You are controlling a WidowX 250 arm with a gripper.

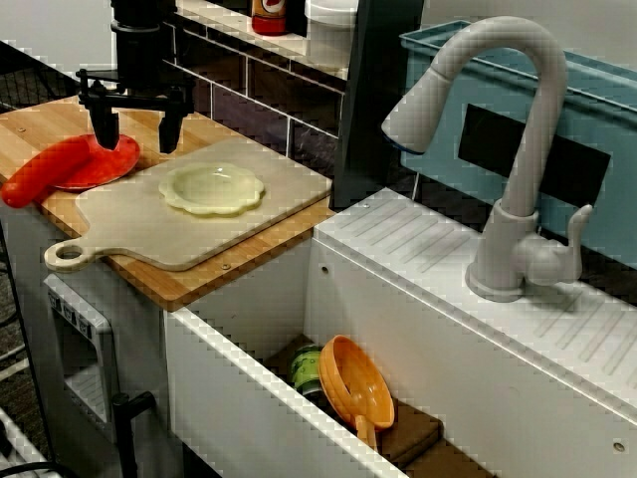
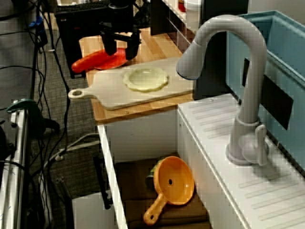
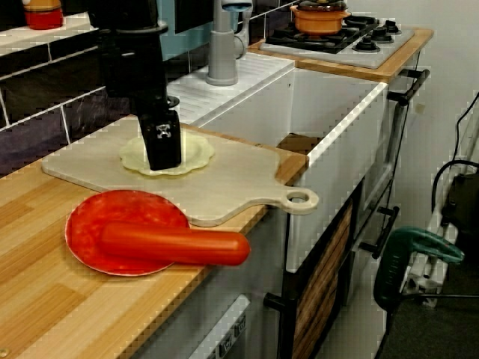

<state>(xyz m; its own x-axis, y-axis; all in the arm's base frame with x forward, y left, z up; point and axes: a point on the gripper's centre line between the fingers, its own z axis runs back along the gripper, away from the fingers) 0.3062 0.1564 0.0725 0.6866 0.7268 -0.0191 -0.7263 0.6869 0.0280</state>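
My black gripper (image 1: 136, 136) stands open with nothing between its fingers, low over the wooden counter (image 1: 189, 284). In the front view its left finger (image 1: 105, 129) hangs over the back rim of a red plate (image 1: 105, 164). Its right finger (image 1: 169, 131) is by the edge of the pale cutting board (image 1: 179, 239). A red sausage (image 1: 42, 174) lies across the plate's left side. A pale yellow scalloped dish (image 1: 212, 187) sits on the board, right of the gripper. In the view from the counter's end the gripper (image 3: 162, 153) hides part of that dish (image 3: 193, 155).
A white sink (image 1: 249, 398) next to the counter holds an orange pan (image 1: 360, 383) and a green can (image 1: 309, 366). A grey faucet (image 1: 508, 149) stands on its ribbed deck. The tiled back wall (image 1: 249, 110) is close behind the gripper. A stove with an orange pot (image 3: 322, 16) lies beyond the sink.
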